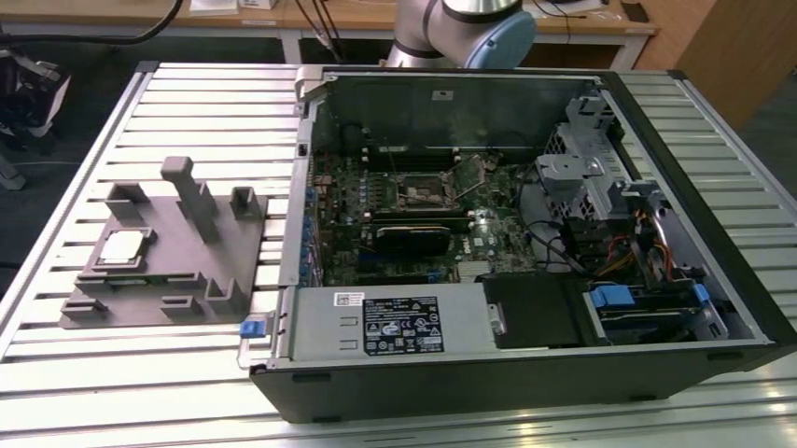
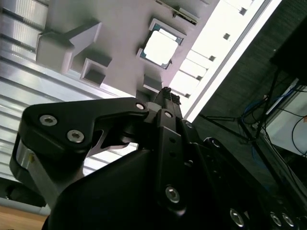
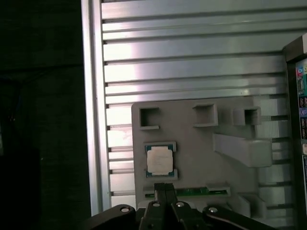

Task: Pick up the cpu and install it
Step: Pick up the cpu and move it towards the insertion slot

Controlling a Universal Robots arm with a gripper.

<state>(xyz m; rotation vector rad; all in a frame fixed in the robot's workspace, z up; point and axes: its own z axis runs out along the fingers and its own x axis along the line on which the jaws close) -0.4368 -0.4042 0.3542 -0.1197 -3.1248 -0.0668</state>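
The cpu (image 1: 121, 246), a small square chip with a pale silver top, lies in a recess of the grey fixture (image 1: 162, 271) at the exterior view's left. Both wrist views look down on it: the cpu (image 3: 159, 160) (image 2: 160, 48) rests flat on the fixture (image 3: 201, 143) (image 2: 120, 28). My gripper (image 3: 165, 188) (image 2: 166, 92) hangs well above the fixture, close to the cpu's side, with its black fingers pressed together and nothing between them. The open computer case (image 1: 524, 233) holds the motherboard with its socket (image 1: 417, 193).
The fixture carries upright tabs (image 1: 187, 187) and a green strip (image 3: 192, 192) beside the cpu. In the case sit a black ribbed module (image 1: 409, 238), a power supply (image 1: 386, 322) and drive bays (image 1: 648, 299). The arm's base (image 1: 461, 28) stands behind the case on the slatted metal table (image 1: 149, 373).
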